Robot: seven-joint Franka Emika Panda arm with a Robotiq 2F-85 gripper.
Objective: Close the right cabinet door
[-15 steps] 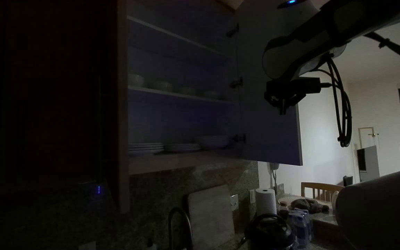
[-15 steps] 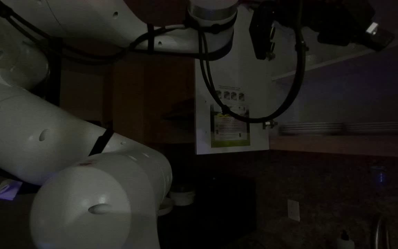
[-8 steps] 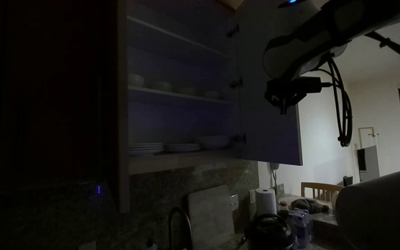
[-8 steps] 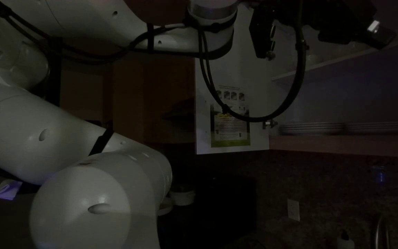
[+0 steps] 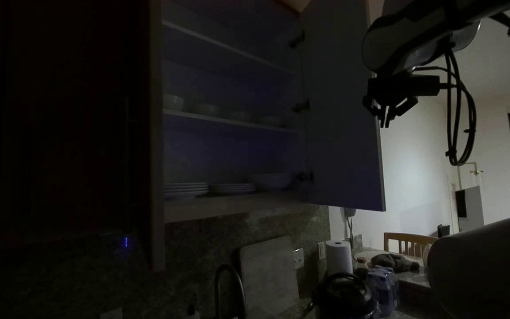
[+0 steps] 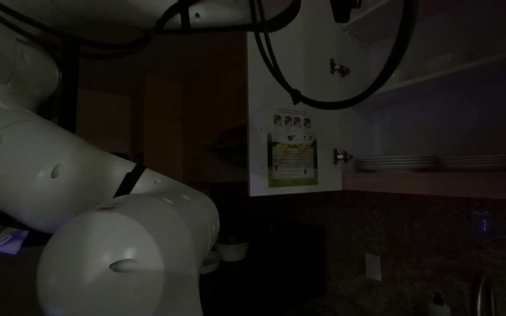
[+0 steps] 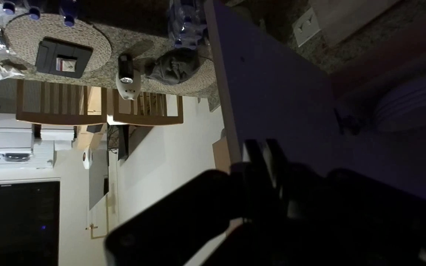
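Inside dim cabinet (image 5: 224,208), plates (image 5: 186,189), apparently bowls (image 5: 173,103); jaws slightly open near open right door (image 5: 343,168); paper roll (image 5: 339,259) below.

No words could be read.
In an exterior view, a printed sheet (image 6: 293,162) on the inner face of a cabinet door (image 6: 308,66) bore small pictures (image 6: 288,121) and lines too fine to make out.

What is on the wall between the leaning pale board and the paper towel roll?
An exterior view shows an outlet plate by the pale board, then a narrower plate by the paper towel roll.
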